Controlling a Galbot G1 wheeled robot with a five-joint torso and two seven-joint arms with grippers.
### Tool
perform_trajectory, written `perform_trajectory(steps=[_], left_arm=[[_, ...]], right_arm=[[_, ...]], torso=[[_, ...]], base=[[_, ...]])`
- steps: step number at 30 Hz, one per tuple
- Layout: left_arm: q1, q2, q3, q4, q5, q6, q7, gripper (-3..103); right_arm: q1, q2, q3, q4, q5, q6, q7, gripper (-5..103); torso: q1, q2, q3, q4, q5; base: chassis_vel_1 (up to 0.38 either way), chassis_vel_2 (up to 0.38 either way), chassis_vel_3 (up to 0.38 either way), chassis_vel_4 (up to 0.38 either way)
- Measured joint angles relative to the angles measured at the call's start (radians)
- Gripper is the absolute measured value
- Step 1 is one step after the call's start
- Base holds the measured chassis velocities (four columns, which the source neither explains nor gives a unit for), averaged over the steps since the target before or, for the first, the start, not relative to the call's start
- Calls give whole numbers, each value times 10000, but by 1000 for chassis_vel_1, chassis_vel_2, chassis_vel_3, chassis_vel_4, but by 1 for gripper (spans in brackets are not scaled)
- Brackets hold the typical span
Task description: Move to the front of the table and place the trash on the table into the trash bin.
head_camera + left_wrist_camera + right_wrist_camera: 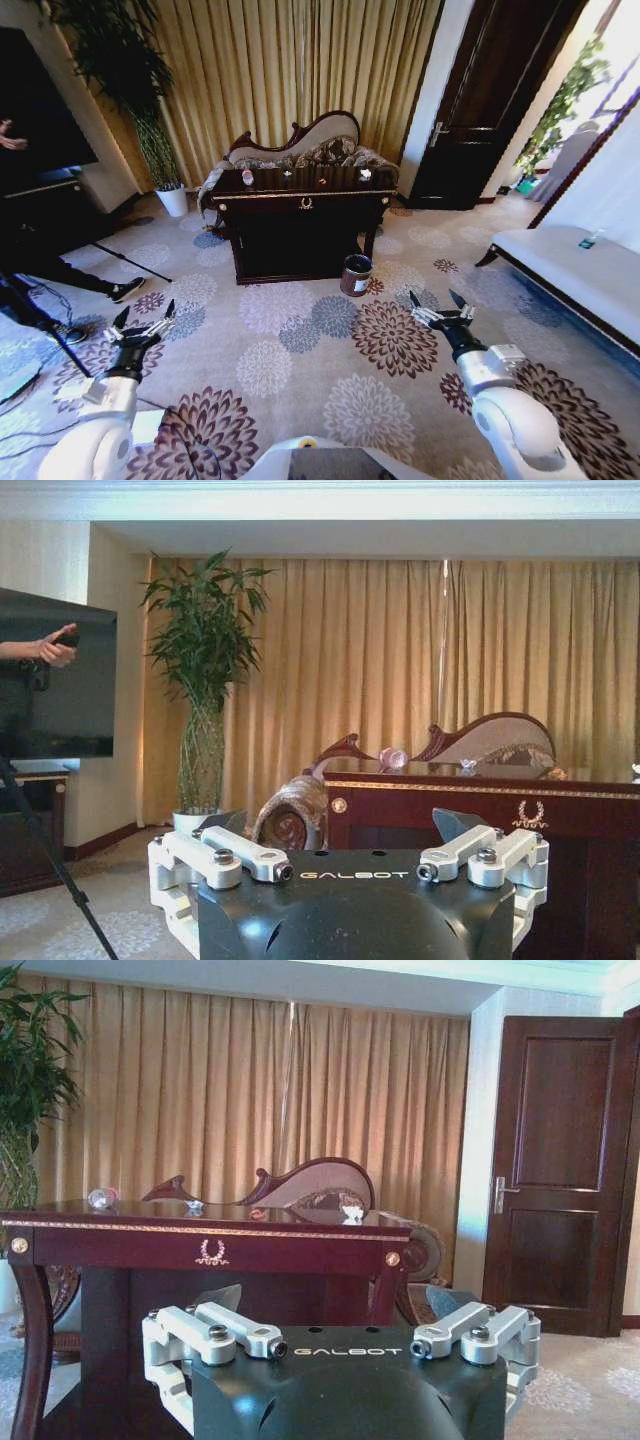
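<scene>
The dark table (300,205) with gold trim stands a few steps ahead across the carpet. On its top lie the trash items: a small clear bottle (247,177) at the left end, a white paper scrap (365,174) at the right end and a tiny orange scrap (322,182) between them. The reddish-brown trash bin (356,275) sits on the floor by the table's right front leg. My left gripper (145,318) and right gripper (438,300) hang open and empty over the carpet, far short of the table. The wrist views show the bottle (393,758) (101,1198) and the white scrap (352,1213) on the tabletop (200,1232).
A curved chaise (300,145) stands behind the table, against gold curtains. A tall plant in a white pot (173,200) is at the back left, a dark door (490,100) at the back right. A white bench (580,270) lines the right side. A tripod leg (130,262) and a person's legs (60,275) are at left.
</scene>
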Motion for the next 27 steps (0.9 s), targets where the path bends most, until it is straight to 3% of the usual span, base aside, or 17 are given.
perform_trajectory(steps=[27], left_arm=[[-11, -7, 13, 236, 6, -308, 62, 100]], right_arm=[[41, 61, -117, -74, 44, 196, -31, 100]], torso=[[-2, 3, -2, 0, 0]], base=[[-22, 20, 16, -18]])
